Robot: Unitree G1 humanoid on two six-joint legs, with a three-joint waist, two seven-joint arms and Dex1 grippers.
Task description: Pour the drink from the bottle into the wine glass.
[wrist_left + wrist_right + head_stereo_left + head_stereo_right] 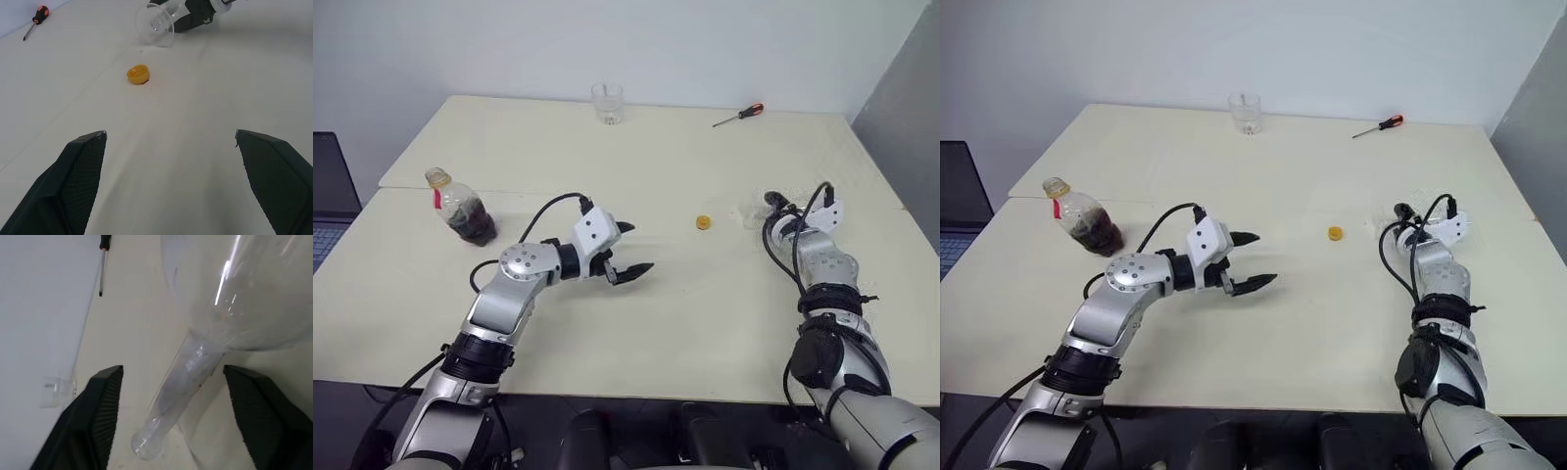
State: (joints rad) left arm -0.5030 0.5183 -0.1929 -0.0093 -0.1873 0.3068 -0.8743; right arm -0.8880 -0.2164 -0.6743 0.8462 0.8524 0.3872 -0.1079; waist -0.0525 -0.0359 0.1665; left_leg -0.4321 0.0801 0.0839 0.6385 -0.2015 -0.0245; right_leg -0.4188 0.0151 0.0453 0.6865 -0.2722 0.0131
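Observation:
The bottle [462, 210] stands at the table's left with dark drink [473, 223] in its lower half. The wine glass [155, 23] lies on its side at the right of the table, a little right of a yellow cap [703, 222]. My right gripper [173, 368] is open, with the glass's stem [183, 379] between its fingers, which stand apart from it on either side. The bowl [244, 289] lies just past them. My left gripper [638, 248] hovers open over the table's middle with nothing in it, pointing towards the cap [138, 74].
A short clear tumbler [607, 103] stands at the table's far edge. A red-handled screwdriver [740, 115] lies at the far right. A laptop [328, 211] sits off the table's left side.

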